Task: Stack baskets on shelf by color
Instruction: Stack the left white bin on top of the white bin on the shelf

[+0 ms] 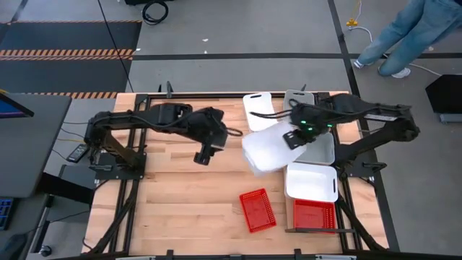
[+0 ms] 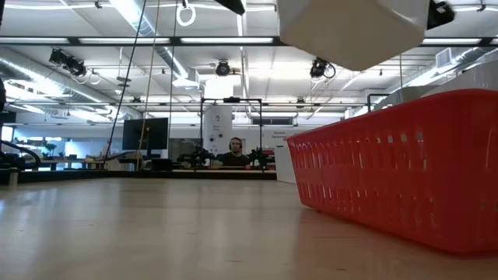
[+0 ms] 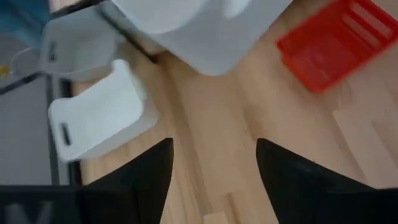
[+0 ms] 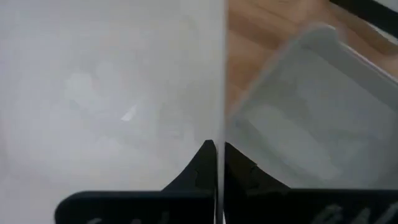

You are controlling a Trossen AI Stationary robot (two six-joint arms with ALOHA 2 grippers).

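— So, the right gripper (image 4: 217,155): what has it got?

— Its two dark fingers are pressed together on the thin wall of a white basket (image 1: 268,149), pinching the rim edge-on. That basket hangs tilted in the air above the bench (image 1: 180,209), over the middle toward the right edge; from table height its pale underside fills the top of the picture.

— And what does the basket look like?

— Smooth plastic, plain walls, rounded corners, almost milky. Just beneath it sits a light grey basket (image 4: 311,112), open side up, with the same soft corners.

— The left gripper (image 3: 214,168)?

— Spread wide, holding nothing, hovering above bare wood left of the lifted basket.

— Outward from there?

— Two more bins lie near the far edge: a white one (image 1: 258,110) and a grey one (image 1: 297,97) beside it. Toward the near right corner another white basket (image 1: 312,182) rests upright, touching a red basket (image 1: 315,214) in front of it. A second red basket (image 1: 258,209) sits apart, left of that pair, turned slightly. The red ones have slotted, mesh-like walls.

— Anyone around?

— A person's legs (image 1: 404,36) show on the floor beyond the far right corner.
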